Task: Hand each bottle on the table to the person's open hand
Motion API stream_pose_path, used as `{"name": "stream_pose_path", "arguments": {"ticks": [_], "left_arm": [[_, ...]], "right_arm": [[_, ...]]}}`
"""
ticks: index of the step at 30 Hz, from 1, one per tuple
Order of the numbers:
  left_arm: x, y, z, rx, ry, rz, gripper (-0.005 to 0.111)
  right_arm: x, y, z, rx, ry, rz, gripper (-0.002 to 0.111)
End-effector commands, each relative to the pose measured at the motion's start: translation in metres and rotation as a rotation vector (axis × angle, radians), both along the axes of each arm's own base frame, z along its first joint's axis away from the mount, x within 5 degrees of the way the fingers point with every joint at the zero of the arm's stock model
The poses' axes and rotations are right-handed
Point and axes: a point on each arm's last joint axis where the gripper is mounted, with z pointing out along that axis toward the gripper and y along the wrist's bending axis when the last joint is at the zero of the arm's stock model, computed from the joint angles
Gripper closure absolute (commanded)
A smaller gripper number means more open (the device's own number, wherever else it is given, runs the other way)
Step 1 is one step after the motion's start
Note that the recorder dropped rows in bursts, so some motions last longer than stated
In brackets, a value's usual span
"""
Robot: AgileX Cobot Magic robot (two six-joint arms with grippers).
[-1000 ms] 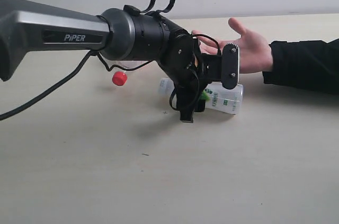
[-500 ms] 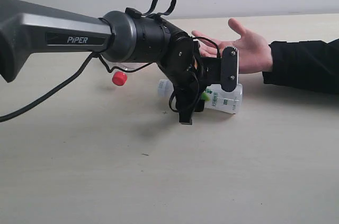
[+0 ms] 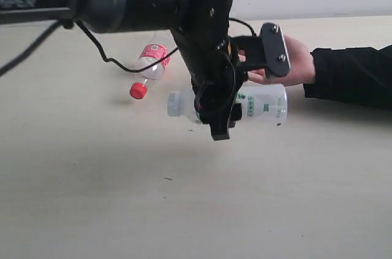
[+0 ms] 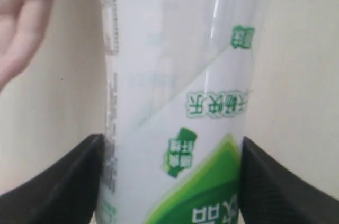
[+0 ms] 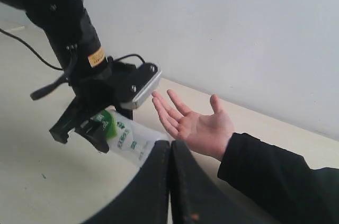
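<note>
The left jaws clamp the white-green bottle across its middle. It lies sideways in the air above the counter, between the centre and the right edge. That grip probably keeps it balanced and leaves both ends free for taking. The hand is palm up just beyond it, reaching in from the right edge. The red-label bottle lies toward the far edge. The left wrist view shows both jaws pressed to the label. The right wrist view shows the spread fingers, half hidden in the exterior view, and the right jaws closed together, empty.
</note>
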Motion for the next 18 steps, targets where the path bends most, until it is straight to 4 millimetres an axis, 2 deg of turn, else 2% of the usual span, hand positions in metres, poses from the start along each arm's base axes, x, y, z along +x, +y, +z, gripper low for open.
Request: {"name": "stream_pose_path", "arguments": {"ticks": [1, 4, 7, 11, 13, 18], "left_arm": [[-0.016, 0.007, 0.05, -0.095, -0.017, 0.15, 0.107], [-0.026, 0.015, 0.081, -0.182, -0.018, 0.255, 0.107], [-0.036, 0.024, 0.105, -0.217, -0.027, 0.282, 0.107], [-0.041, 0.03, 0.127, -0.384, 0.019, 0.552, 0.107], [-0.041, 0.03, 0.131, -0.441, 0.054, 0.668, 0.107], [-0.029, 0.021, 0.117, -0.558, 0.155, 1.004, 0.107]], "right_arm": [[0.0, 0.0, -0.001, 0.006, -0.003, -0.005, 0.108], [0.0, 0.0, -0.001, 0.006, -0.003, -0.005, 0.108], [0.0, 0.0, -0.001, 0.006, -0.003, -0.005, 0.108], [0.0, 0.0, -0.001, 0.006, -0.003, -0.005, 0.108], [0.0, 0.0, -0.001, 0.006, -0.003, -0.005, 0.108], [0.0, 0.0, -0.001, 0.006, -0.003, -0.005, 0.108]]}}
